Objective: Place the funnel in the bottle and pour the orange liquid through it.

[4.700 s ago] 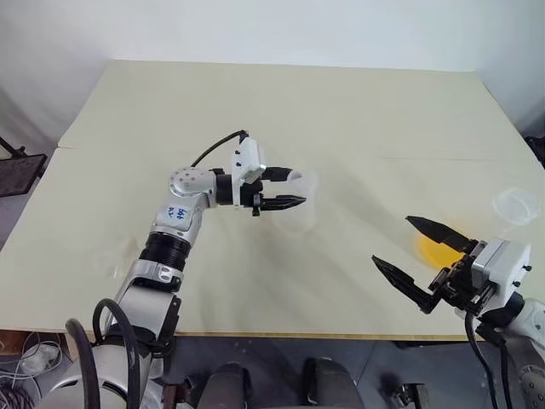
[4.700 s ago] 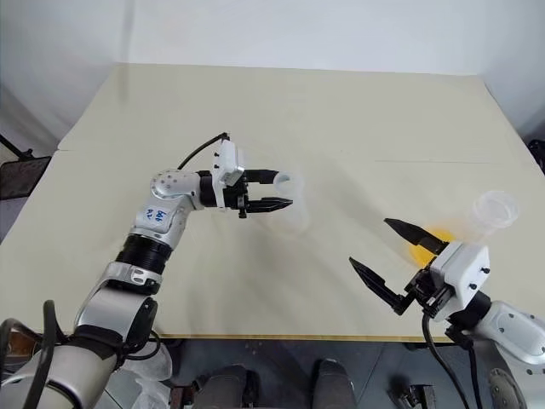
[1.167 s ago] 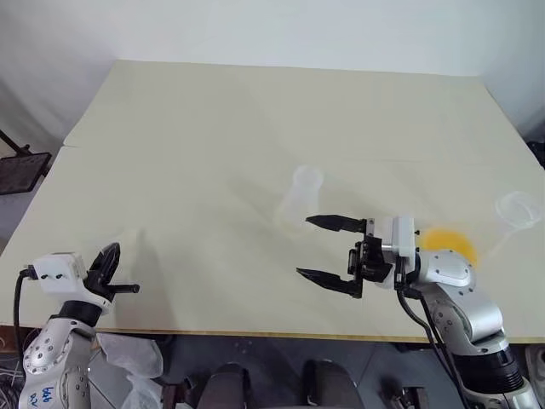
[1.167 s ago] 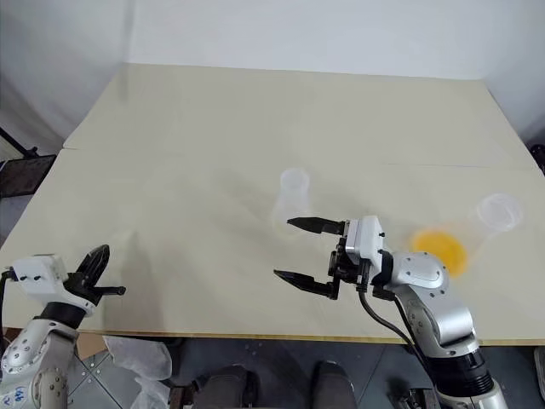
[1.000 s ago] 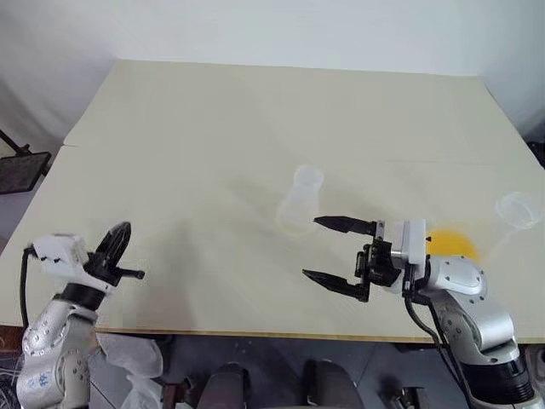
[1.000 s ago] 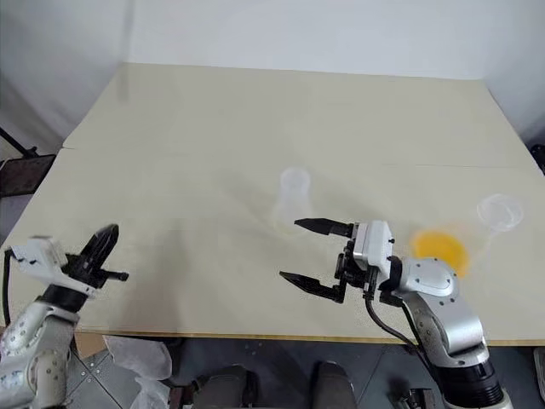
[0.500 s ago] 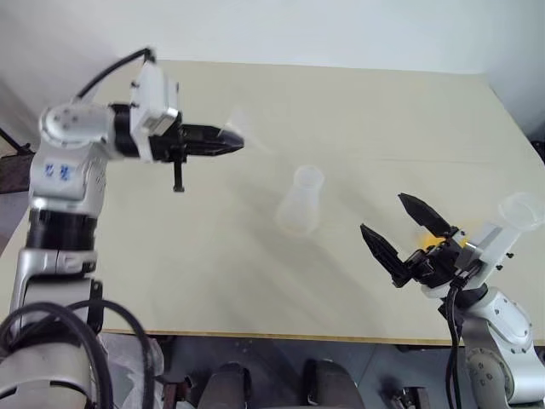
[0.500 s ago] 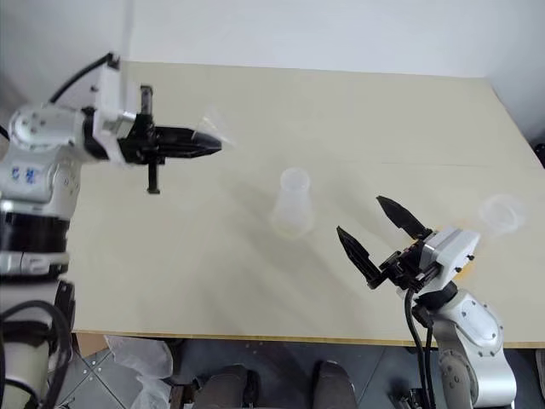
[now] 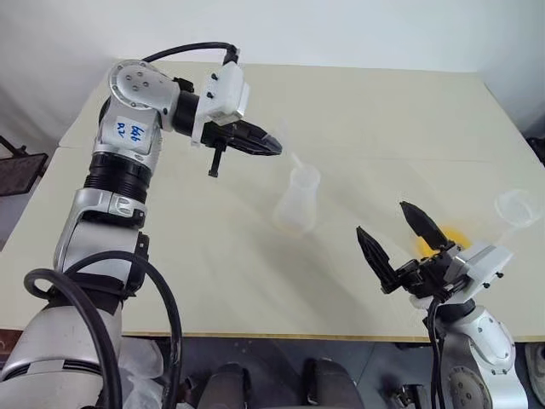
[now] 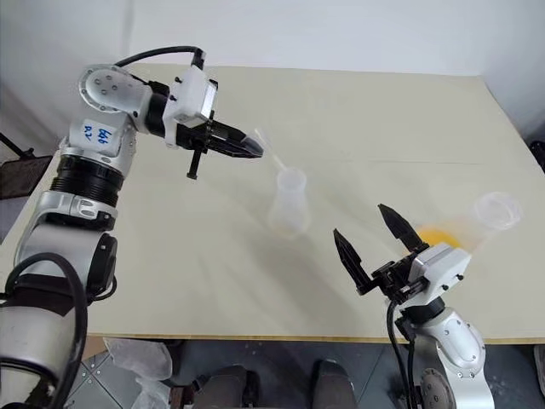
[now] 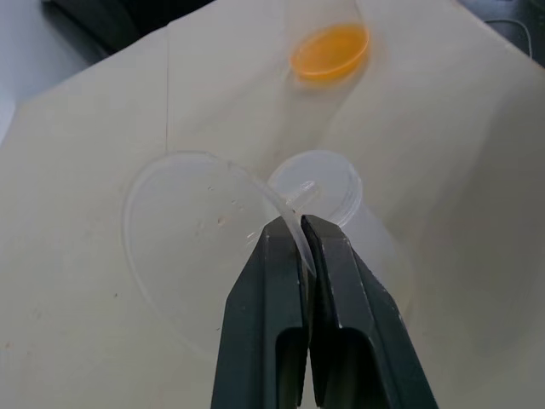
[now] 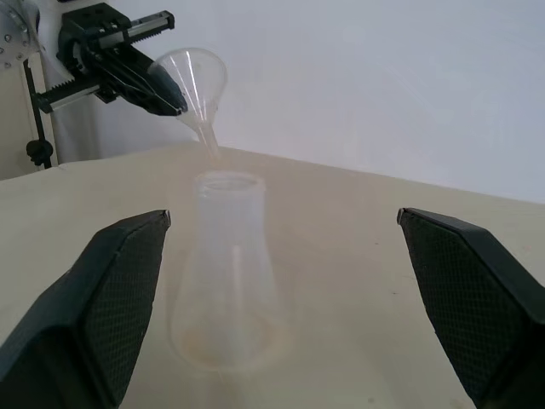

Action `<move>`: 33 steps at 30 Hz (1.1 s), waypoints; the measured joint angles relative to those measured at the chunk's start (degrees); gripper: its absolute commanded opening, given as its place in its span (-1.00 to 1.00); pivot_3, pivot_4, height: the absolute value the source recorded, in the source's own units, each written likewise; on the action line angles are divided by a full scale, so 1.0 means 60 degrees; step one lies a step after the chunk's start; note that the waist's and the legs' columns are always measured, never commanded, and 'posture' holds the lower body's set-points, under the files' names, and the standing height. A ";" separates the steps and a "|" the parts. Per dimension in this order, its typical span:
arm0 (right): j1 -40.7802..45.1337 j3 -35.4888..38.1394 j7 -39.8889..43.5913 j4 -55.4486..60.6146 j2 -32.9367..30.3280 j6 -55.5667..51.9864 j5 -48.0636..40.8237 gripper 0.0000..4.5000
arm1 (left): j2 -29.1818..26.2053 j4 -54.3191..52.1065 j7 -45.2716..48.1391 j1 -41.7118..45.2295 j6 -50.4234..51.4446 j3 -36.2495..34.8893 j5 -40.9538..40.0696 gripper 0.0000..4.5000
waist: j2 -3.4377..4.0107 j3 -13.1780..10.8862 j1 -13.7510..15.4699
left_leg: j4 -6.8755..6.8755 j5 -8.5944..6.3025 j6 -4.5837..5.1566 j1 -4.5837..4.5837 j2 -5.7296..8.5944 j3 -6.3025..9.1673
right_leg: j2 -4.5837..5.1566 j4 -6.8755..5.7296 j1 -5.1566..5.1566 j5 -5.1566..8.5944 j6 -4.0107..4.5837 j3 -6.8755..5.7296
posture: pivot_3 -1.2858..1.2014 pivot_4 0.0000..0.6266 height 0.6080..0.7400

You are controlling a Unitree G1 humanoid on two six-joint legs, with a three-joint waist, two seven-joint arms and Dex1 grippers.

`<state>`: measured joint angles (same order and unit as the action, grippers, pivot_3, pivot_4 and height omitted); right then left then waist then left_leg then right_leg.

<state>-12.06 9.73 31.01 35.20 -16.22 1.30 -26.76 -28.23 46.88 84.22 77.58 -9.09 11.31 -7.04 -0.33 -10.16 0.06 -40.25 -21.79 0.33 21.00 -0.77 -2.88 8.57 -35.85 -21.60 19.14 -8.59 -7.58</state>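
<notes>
**Funnel carried to the neck**

Jaws first: my right gripper, lower right of frame, gaped wide and empty, ready for the orange liquid beside it. At centre stood the bottle, upright to take the spout. My left gripper pinched the funnel by its rim, spout just above the neck.

Silver-grey jointed arms with black ribbed bands, black cables, a blue-lettered sticker, and black-fingered white hands.
</notes>
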 measured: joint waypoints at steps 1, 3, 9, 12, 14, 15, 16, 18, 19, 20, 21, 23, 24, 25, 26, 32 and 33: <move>0.0009 -0.0030 -0.0022 0.0000 0.0000 0.0003 0.0042 1.00 | 0.0133 0.0089 -0.0024 0.0050 -0.0052 0.0029 0.0087 -0.99 | -0.0001 0.0000 0.0012 | -0.0004 0.0000 0.0000 0.0005 0.0000 0.0006 | 0.0000 0.0000 0.0000 0.0000 0.0000 -0.0003 | 0.03 -0.52 1.00; 0.0018 -0.0085 -0.0078 0.0000 0.0010 0.0009 0.0060 1.00 | 0.0324 0.0160 0.0006 0.0103 -0.0124 0.0096 0.0197 -0.99 | -0.0001 0.0000 -0.0004 | -0.0004 0.0000 0.0001 0.0006 0.0001 0.0005 | 0.0001 0.0000 0.0000 0.0000 0.0000 -0.0002 | 0.03 -0.52 1.00; 0.0018 -0.0100 -0.0181 0.0000 0.0029 0.0179 0.0145 1.00 | 0.0518 0.0406 0.0100 0.0308 -0.0428 0.0169 0.0525 -0.99 | 0.0000 0.0000 -0.0022 | -0.0004 0.0000 0.0001 0.0003 -0.0002 0.0004 | 0.0000 0.0000 0.0000 0.0000 0.0000 -0.0003 | 0.03 -0.52 1.00; 0.0022 -0.0157 -0.0260 0.0000 0.0049 0.0197 0.0168 1.00 | 0.0529 0.0565 0.0270 0.0438 -0.0545 0.0220 0.0697 -0.78 | 0.0000 0.0000 -0.0020 | -0.0004 0.0000 0.0001 0.0004 -0.0001 0.0004 | 0.0000 -0.0001 0.0000 0.0000 0.0000 -0.0004 | 0.03 -0.52 1.00; 0.0027 -0.0235 -0.0297 0.0000 0.0071 0.0213 0.0188 1.00 | 0.0563 0.0584 0.0285 0.0480 -0.0601 0.0289 0.0804 -0.56 | 0.0000 0.0000 -0.0020 | -0.0005 0.0000 0.0001 0.0004 -0.0001 0.0004 | 0.0000 -0.0001 0.0000 0.0000 0.0000 -0.0003 | 0.03 -0.52 1.00; 0.0028 -0.0270 -0.0303 0.0000 0.0077 0.0219 0.0193 1.00 | 0.0571 0.0587 0.0286 0.0484 -0.0610 0.0305 0.0827 -0.44 | 0.0000 0.0000 -0.0020 | -0.0005 0.0000 0.0001 0.0004 -0.0001 0.0004 | 0.0000 -0.0001 0.0000 0.0000 0.0000 -0.0004 | 0.03 -0.52 1.00; 0.0031 -0.0318 -0.0308 0.0000 0.0086 0.0229 0.0206 1.00 | 0.0576 0.0599 0.0286 0.0489 -0.0616 0.0322 0.0846 -0.29 | -0.0001 0.0000 -0.0017 | -0.0005 0.0000 0.0001 0.0005 -0.0001 0.0005 | 0.0000 -0.0001 0.0000 0.0000 0.0000 -0.0003 | 0.03 -0.52 1.00; 0.0036 -0.0353 -0.0318 -0.0002 0.0113 0.0269 0.0253 1.00 | 0.0600 0.0624 0.0287 0.0492 -0.0620 0.0342 0.0862 -0.02 | -0.0001 0.0000 -0.0007 | -0.0006 0.0000 0.0001 0.0006 0.0000 0.0007 | 0.0001 -0.0001 0.0000 0.0000 0.0000 -0.0004 | 0.03 -0.52 1.00; 0.0039 -0.0355 -0.0324 -0.0003 0.0121 0.0300 0.0257 1.00 | 0.0620 0.0628 0.0288 0.0493 -0.0620 0.0345 0.0862 0.12 | -0.0001 0.0000 -0.0006 | -0.0007 0.0000 0.0002 0.0006 0.0000 0.0008 | 0.0001 -0.0002 0.0000 0.0000 0.0000 -0.0004 | 0.03 -0.52 1.00; 0.0040 -0.0357 -0.0328 -0.0003 0.0129 0.0354 0.0262 1.00 | 0.0649 0.0630 0.0289 0.0493 -0.0620 0.0344 0.0860 0.28 | 0.0000 0.0000 -0.0008 | -0.0007 0.0000 0.0001 0.0006 0.0000 0.0008 | 0.0001 -0.0002 0.0000 0.0000 0.0000 -0.0004 | 0.03 -0.52 1.00; 0.0042 -0.0358 -0.0329 -0.0003 0.0133 0.0376 0.0265 1.00 | 0.0683 0.0630 0.0290 0.0493 -0.0611 0.0341 0.0851 0.41 | 0.0000 0.0000 -0.0009 | -0.0007 0.0000 0.0001 0.0006 0.0000 0.0008 | 0.0001 -0.0002 0.0000 0.0000 0.0000 -0.0003 | 0.03 -0.52 1.00; 0.0043 -0.0378 -0.0331 -0.0008 0.0138 0.0403 0.0269 1.00 | 0.0841 0.0607 0.0296 0.0492 -0.0467 0.0269 0.0729 0.69 | -0.0001 0.0000 -0.0007 | -0.0008 0.0000 0.0002 0.0007 -0.0001 0.0009 | 0.0001 -0.0002 0.0000 0.0000 0.0000 -0.0005 | 0.03 -0.52 1.00; 0.0045 -0.0398 -0.0331 -0.0010 0.0140 0.0410 0.0272 1.00 | 0.0920 0.0569 0.0298 0.0491 -0.0353 0.0214 0.0611 0.82 | 0.0000 0.0000 -0.0012 | -0.0008 0.0000 0.0002 0.0007 -0.0001 0.0009 | 0.0001 -0.0002 0.0000 0.0000 0.0000 -0.0004 | 0.03 -0.52 1.00; 0.0050 -0.0418 -0.0331 -0.0013 0.0140 0.0415 0.0274 1.00 | 0.0953 0.0478 0.0303 0.0467 -0.0182 0.0133 0.0422 0.97 | 0.0000 0.0000 -0.0019 | -0.0008 0.0000 0.0001 0.0007 -0.0001 0.0009 | 0.0000 -0.0002 0.0000 0.0000 0.0000 -0.0003 | 0.03 -0.52 1.00; 0.0054 -0.0417 -0.0331 -0.0015 0.0139 0.0415 0.0275 1.00 | 0.0961 0.0397 0.0304 0.0441 -0.0003 0.0024 0.0236 1.00 | -0.0001 0.0000 -0.0023 | -0.0008 0.0000 0.0002 0.0006 -0.0003 0.0010 | 0.0001 -0.0005 0.0000 0.0000 0.0000 -0.0004 | 0.03 -0.52 1.00; -0.0087 0.0175 -0.0463 -0.0009 -0.0067 0.0309 0.0039 1.00 | 0.0576 -0.0794 0.0295 -0.1569 0.1376 -0.1418 -0.1663 1.00 | 0.0024 0.0012 -0.0144 | -0.0002 0.0001 0.0001 -0.0028 -0.0014 0.0025 | -0.0001 -0.0026 0.0001 0.0000 0.0001 0.0018 | 0.03 -0.52 1.00; -0.0222 0.0431 -0.0516 0.0000 -0.0142 0.0285 -0.0047 1.00 | 0.0423 -0.0864 0.0284 -0.2039 0.1574 -0.1681 -0.1861 1.00 | 0.0025 0.0010 -0.0158 | -0.0003 0.0001 0.0001 -0.0025 -0.0015 0.0037 | -0.0002 -0.0028 0.0001 0.0000 0.0001 0.0015 | 0.03 -0.52 1.00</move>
<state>-13.39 12.32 27.91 35.20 -17.07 3.01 -27.04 -25.70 41.70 85.92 65.35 0.36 1.23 -18.21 -0.19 -10.10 -0.89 -40.27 -21.79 0.33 20.85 -0.86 -2.66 8.56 -36.02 -21.60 19.14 -8.59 -7.49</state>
